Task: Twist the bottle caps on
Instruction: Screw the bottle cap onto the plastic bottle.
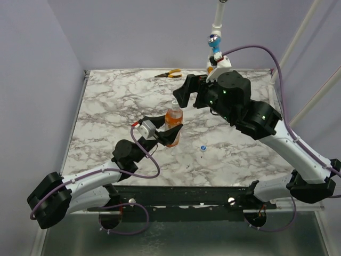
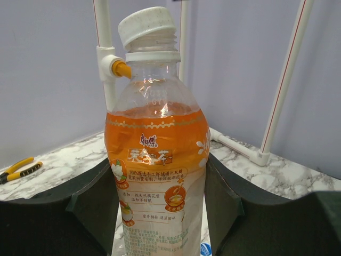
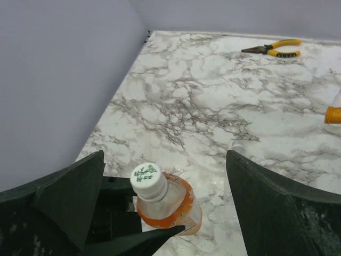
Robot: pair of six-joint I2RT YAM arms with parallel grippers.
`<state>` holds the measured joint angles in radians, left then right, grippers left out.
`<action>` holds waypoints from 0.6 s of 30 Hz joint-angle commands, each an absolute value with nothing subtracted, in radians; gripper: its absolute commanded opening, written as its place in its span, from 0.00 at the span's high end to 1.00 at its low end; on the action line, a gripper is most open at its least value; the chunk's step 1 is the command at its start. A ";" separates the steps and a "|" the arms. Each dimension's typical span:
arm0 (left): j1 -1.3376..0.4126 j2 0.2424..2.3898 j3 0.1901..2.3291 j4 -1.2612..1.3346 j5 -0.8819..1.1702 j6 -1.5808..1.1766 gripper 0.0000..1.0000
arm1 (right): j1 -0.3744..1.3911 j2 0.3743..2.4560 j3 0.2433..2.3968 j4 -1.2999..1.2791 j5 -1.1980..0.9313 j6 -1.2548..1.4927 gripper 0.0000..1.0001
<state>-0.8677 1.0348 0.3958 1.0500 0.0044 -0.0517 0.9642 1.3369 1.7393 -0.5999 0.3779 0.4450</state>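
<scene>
Left gripper [image 1: 169, 133] clamped on the bottle [image 1: 173, 118] at its labelled middle. Bottle upright, about mid-tabletop. White cap [image 2: 146, 25] sits on the neck, tilted, with threads showing beneath it. Right gripper [image 1: 191, 96] has its jaws spread wide and holds nothing; it hangs just past the bottle toward the far edge. Blue cap [image 1: 203, 148] lies loose on the tabletop, right of the bottle and nearer the near edge. Pliers [image 1: 169, 74] by the far edge.
</scene>
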 commanded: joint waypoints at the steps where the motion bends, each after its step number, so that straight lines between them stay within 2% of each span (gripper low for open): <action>1: -0.865 1.009 0.386 1.046 0.028 -0.042 0.65 | 0.932 1.383 1.751 -0.689 0.373 0.485 0.00; 18: -0.865 1.006 0.393 1.043 0.008 -0.038 0.65 | 0.927 1.367 1.682 -0.683 0.342 0.509 0.00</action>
<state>-0.8673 1.0153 0.3954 1.0416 0.0063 -0.0441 0.9276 1.3918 1.7031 -0.6743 0.3618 0.4938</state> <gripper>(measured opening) 0.575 0.998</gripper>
